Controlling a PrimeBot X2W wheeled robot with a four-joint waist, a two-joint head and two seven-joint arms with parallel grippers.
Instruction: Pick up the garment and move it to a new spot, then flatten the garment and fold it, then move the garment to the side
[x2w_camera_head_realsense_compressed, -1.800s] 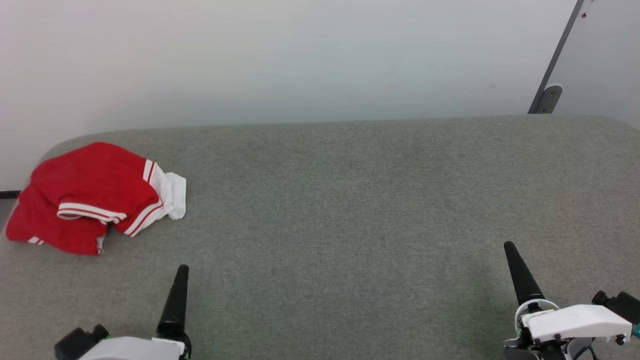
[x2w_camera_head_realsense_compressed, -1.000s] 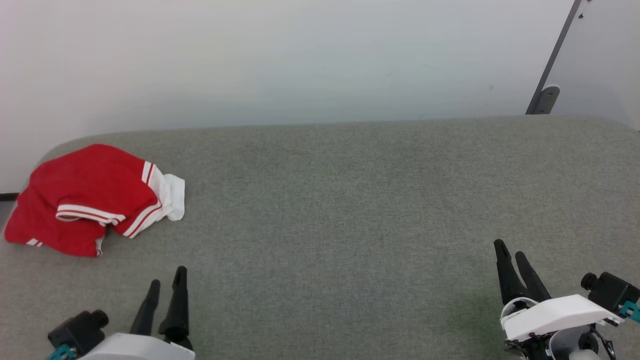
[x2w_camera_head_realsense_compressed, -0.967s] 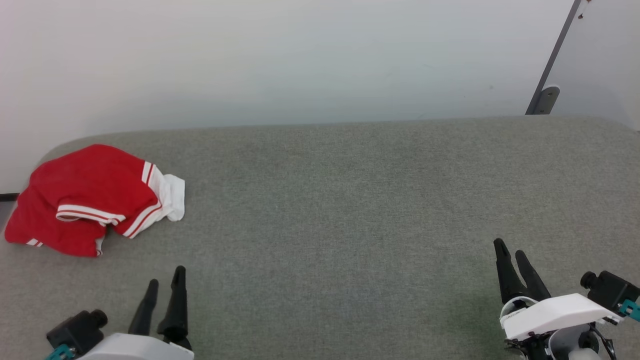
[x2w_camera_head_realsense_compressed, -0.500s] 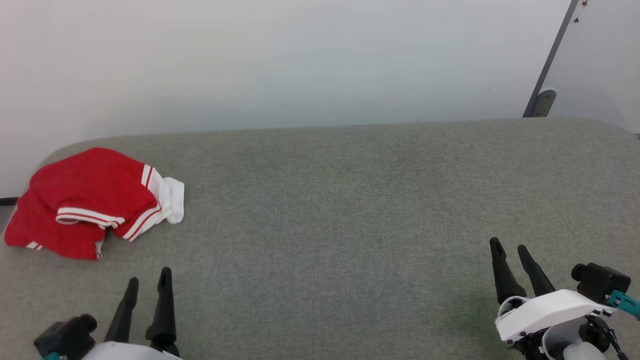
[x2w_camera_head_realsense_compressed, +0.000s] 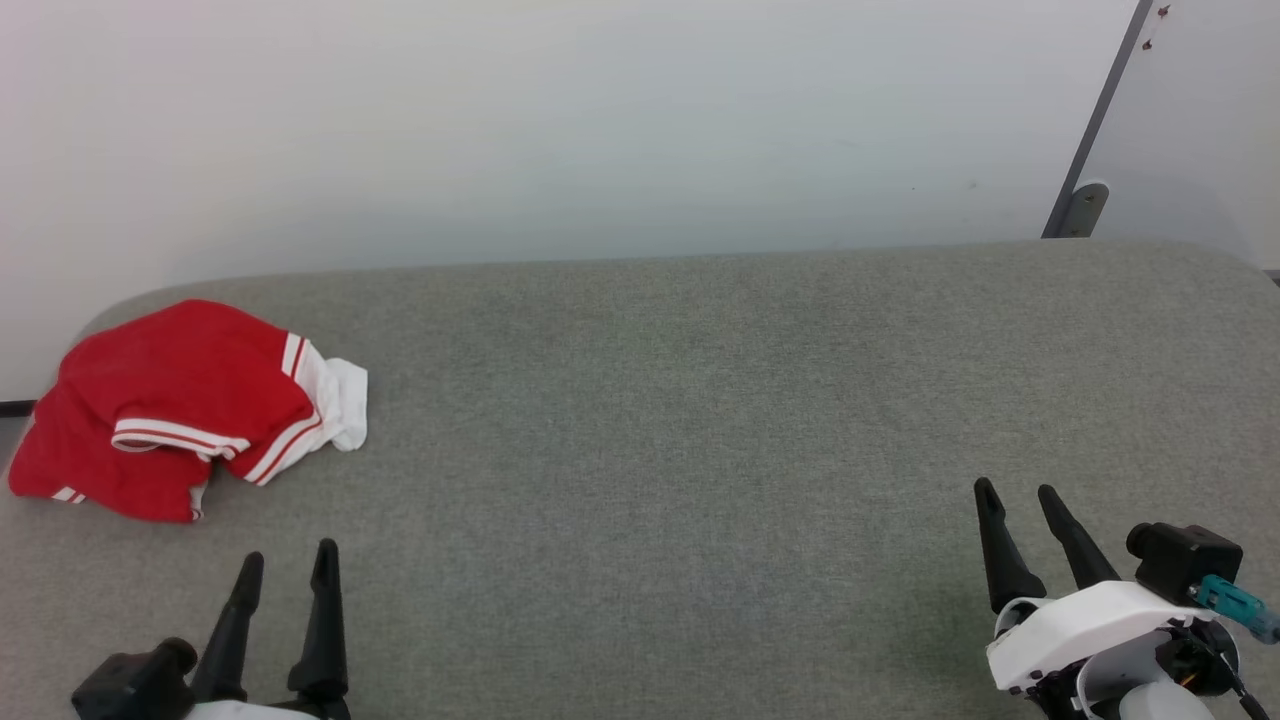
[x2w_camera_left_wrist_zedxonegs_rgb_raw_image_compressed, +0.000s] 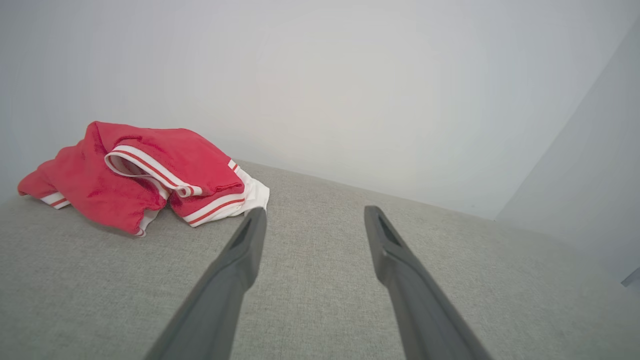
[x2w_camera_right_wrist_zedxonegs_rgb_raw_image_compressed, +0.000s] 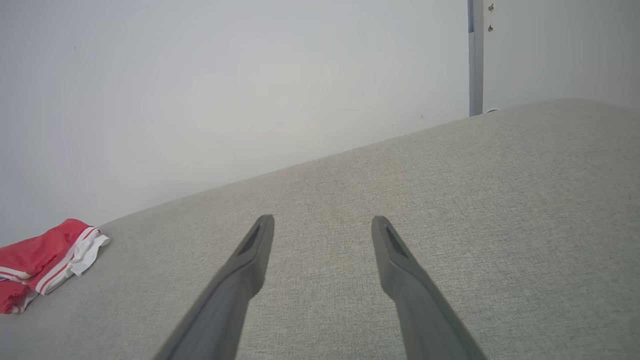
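Both left gripper (x2w_camera_head_realsense_compressed: 288, 553) and right gripper (x2w_camera_head_realsense_compressed: 1016, 489), earlier open, still gape; garment (x2w_camera_head_realsense_compressed: 180, 390) (crumpled) unmoved.

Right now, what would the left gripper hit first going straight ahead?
Likely the wall. The garment lies just left of that line, its white corner by one fingertip; a brush is possible, depth unclear.

From where I stand, this looks like a bare test lab rather than a home: blank white wall (x2w_camera_head_realsense_compressed: 600, 120), long bench (x2w_camera_head_realsense_compressed: 700, 400) covered in grey fabric, and a grey metal partition post (x2w_camera_head_realsense_compressed: 1095, 120) in the corner.
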